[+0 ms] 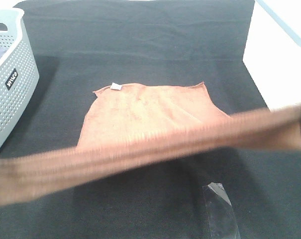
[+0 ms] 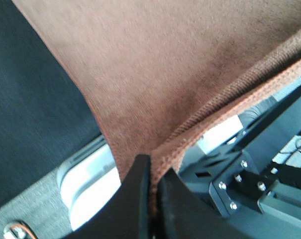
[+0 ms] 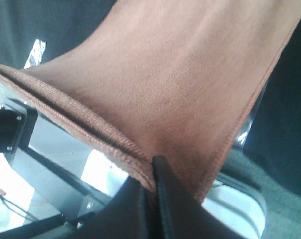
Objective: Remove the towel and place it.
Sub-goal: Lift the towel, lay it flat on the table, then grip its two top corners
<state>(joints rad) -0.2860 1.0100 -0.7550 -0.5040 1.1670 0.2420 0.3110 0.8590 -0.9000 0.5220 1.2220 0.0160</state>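
The brown towel [image 1: 150, 112] is half lifted. Its far part lies on the black table cloth [image 1: 140, 40], with the white tag [image 1: 116, 86] at the far left corner. Its near hem [image 1: 155, 149] is raised and stretched across the whole exterior view, blurred. My left gripper [image 2: 150, 167] is shut on the towel's near left corner [image 2: 165, 64]. My right gripper [image 3: 155, 167] is shut on the near right corner [image 3: 180, 74]. In the exterior view both grippers are beyond the frame's side edges.
A pale perforated laundry basket [image 1: 8, 74] stands at the left edge of the table. A piece of clear tape or plastic [image 1: 220, 209] lies on the black cloth near the front right. A white bin stands on the cloth at the right.
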